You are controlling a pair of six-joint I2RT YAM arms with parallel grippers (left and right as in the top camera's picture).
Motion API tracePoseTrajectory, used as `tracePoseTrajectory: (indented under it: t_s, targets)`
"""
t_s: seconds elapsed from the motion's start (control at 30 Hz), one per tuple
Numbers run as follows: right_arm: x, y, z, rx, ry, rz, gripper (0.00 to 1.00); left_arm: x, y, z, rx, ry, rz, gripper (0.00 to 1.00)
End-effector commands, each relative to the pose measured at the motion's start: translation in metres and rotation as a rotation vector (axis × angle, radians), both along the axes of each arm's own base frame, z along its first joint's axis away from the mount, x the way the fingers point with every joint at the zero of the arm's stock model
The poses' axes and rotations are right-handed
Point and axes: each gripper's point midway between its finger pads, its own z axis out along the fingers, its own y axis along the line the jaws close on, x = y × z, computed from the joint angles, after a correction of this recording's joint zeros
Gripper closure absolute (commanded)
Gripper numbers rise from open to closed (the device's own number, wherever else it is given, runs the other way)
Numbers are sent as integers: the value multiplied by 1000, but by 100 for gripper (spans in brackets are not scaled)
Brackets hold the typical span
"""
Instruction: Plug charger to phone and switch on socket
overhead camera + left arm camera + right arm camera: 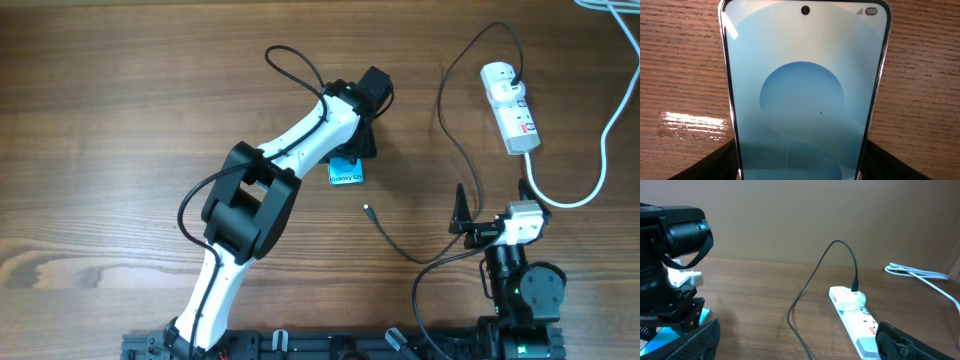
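The phone (802, 95), lit with a teal-and-white screen, lies on the wooden table; in the overhead view only its "Galaxy" end (346, 174) shows below the left arm. My left gripper (356, 138) is part open around the phone, with a dark finger against each long edge (800, 167). The charger is a thin black cable (447, 130) running from the white plug in the socket (510, 106) to a loose metal tip (367, 210) lying on the table below and to the right of the phone. My right gripper (492, 205) is open and empty, raised near the socket (856, 317) and the cable (805, 295).
A thick white cord (600, 150) loops from the socket off the right side, and shows far right in the right wrist view (920, 275). A strip of clear tape (690, 125) is stuck to the table left of the phone.
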Motion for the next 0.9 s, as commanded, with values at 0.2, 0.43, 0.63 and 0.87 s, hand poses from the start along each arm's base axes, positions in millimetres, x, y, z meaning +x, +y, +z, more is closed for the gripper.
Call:
tracePoseTrajectory:
  t_s: [0.2,0.43,0.63,0.87]
  targets:
    - [0,-1,1,13,-3,-4,0,-8,3,-7,-9,37,14,32]
    - [0,-1,1,12,-3,-4,0,-5,1,15,-35,2,14,31]
    - [0,-1,1,13,-3,-4,0,-5,1,28,-48,-9,13,31]
    - [0,-1,1,12,-3,-4,0,-6,1,38,-57,-19,13,31]
